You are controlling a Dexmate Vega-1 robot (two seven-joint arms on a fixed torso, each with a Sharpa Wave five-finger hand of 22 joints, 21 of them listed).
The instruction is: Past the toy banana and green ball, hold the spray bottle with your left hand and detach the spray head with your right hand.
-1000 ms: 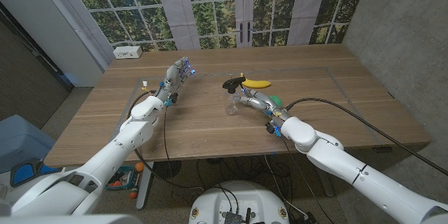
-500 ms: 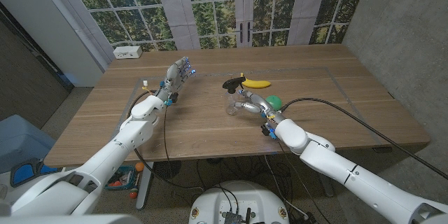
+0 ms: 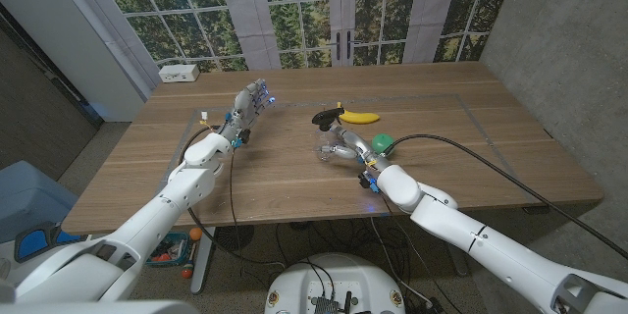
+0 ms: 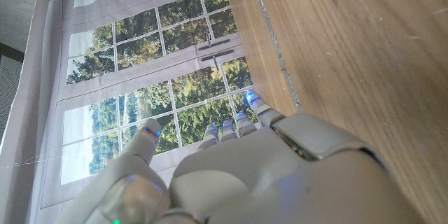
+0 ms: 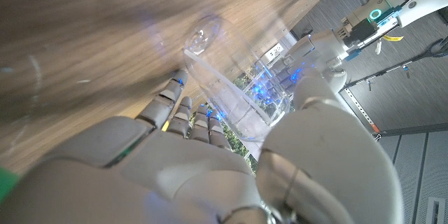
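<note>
The clear spray bottle (image 3: 324, 146) stands mid-table with its black spray head (image 3: 323, 116) on top. My right hand (image 3: 347, 146) is open around the bottle's body from the right. In the right wrist view the clear bottle (image 5: 234, 108) sits between the fingers (image 5: 183, 105) and thumb of that hand (image 5: 175, 171). The yellow toy banana (image 3: 359, 117) lies just behind the bottle, and the green ball (image 3: 382, 142) is beside my right wrist. My left hand (image 3: 251, 101) hovers well to the left of the bottle, fingers apart and holding nothing; in the left wrist view this hand (image 4: 266, 168) points toward the windows.
A white box (image 3: 180, 73) sits at the table's far left back corner. A small yellow-and-white item (image 3: 201, 116) lies near my left forearm. A black cable (image 3: 491, 162) trails across the wooden table (image 3: 442, 108) on the right.
My right hand has slid left and is now open round the bottle's body. The left hand has stayed where it was.
</note>
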